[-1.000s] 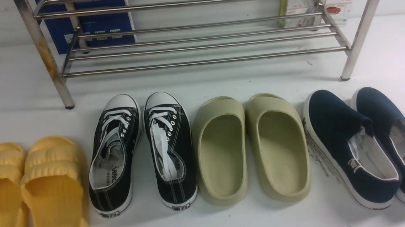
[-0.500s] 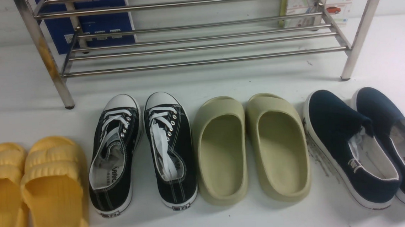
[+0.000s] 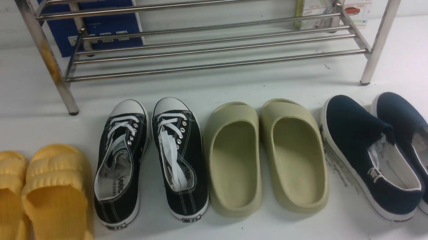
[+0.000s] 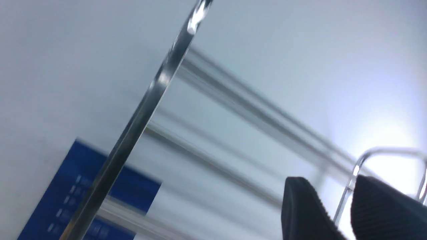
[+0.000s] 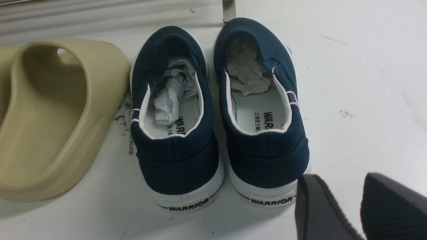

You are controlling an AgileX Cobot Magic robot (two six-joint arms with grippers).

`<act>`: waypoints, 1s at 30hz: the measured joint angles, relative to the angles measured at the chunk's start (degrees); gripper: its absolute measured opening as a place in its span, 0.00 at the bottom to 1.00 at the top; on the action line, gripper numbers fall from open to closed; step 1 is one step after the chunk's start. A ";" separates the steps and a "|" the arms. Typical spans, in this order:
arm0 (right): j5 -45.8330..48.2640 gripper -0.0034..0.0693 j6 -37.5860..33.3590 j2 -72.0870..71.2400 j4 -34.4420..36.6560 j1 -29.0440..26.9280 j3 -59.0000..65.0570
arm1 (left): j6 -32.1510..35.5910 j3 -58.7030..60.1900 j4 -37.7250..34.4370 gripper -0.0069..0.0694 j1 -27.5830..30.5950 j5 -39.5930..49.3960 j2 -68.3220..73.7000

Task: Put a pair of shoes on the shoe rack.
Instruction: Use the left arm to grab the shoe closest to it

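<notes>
Pr. of black canvas lace-up sneakers, white toe caps (image 3: 125, 167): on white desk (image 3: 245, 238), L of centre, betw. yellow foam slippers (image 3: 60, 206) and olive foam clogs (image 3: 236, 163); just in front of shiny steel tube-rail rack (image 3: 210, 66), none on rails in view.

Long axis: roughly fore-aft, toes twd rack, heels twd robot; L shoe canted toe-right, R shoe toe-left, so converging at toes, apart at heels.

L gripper (image 4: 328, 190): released, dark fingers apart, nothing betw.; aimed at rack rails + wall, no sneaker in its wrist view. Exact bearing to sneakers: can't tell.

R gripper (image 5: 340, 190): also spread, holding nothing; close to navy laceless slip-ons (image 5: 173, 170), wrong pr. Sneakers well off to robot's left of these.

Nearer arm: prob. L, judging by side of desk; neither gripper in front view, so no firm call.

Coming move: likely bring L gripper over one sneaker, fingers astride narrow width, i.e. closing across long axis, then lift fwd to rack, toe-first.

Risk: tight gap betw. R shoe and adjacent olive clog; could nudge clog w/ outer finger.
</notes>
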 joint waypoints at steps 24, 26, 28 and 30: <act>0.00 0.38 0.00 0.00 0.00 0.00 0.00 | 0.89 -50.21 5.18 0.40 0.00 84.81 40.45; 0.00 0.38 0.00 0.00 0.07 0.00 0.00 | 0.89 -49.48 4.15 0.40 0.00 87.14 45.72; 0.00 0.38 0.00 0.00 0.07 0.00 0.00 | 1.16 -49.28 3.85 0.40 0.00 87.25 47.67; 0.00 0.38 0.00 0.00 0.07 0.00 0.00 | 2.23 -49.26 3.58 0.40 0.00 86.78 51.87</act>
